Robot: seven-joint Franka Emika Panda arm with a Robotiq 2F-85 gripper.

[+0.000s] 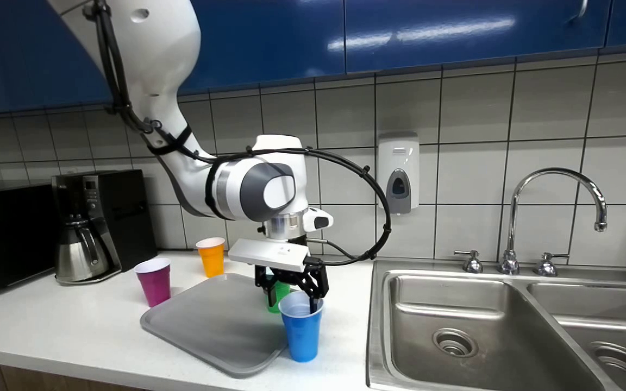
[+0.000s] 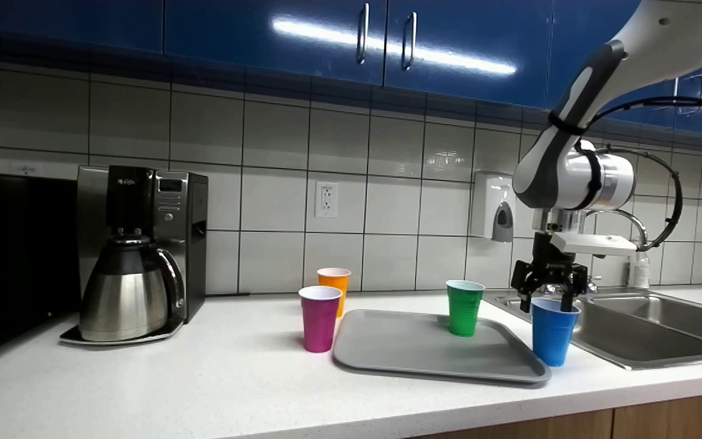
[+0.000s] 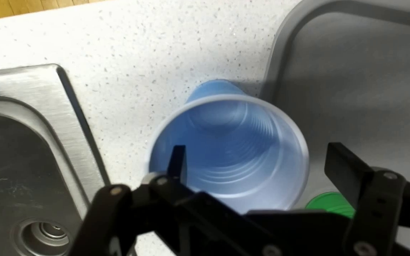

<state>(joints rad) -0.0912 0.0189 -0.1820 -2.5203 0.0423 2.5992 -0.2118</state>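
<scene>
A blue cup stands upright on the white counter beside the tray, in both exterior views (image 1: pixel 302 338) (image 2: pixel 552 341) and in the wrist view (image 3: pixel 226 149). My gripper (image 1: pixel 292 307) is open over its rim, also in the wrist view (image 3: pixel 256 147). One finger reaches inside the cup near the sink-side wall. The other finger is outside the cup, on the tray side, apart from the wall. The grey tray (image 2: pixel 412 344) holds a green cup (image 2: pixel 464 312), which stands upright behind the gripper and is partly hidden in the wrist view (image 3: pixel 329 202).
A purple cup (image 2: pixel 319 322) and an orange cup (image 2: pixel 334 283) stand beyond the tray's far end. A coffee maker (image 2: pixel 144 244) with a steel carafe is farther along. The steel sink (image 1: pixel 376 331) and faucet (image 1: pixel 513 217) lie beside the blue cup. A soap dispenser (image 1: pixel 398 174) hangs on the wall.
</scene>
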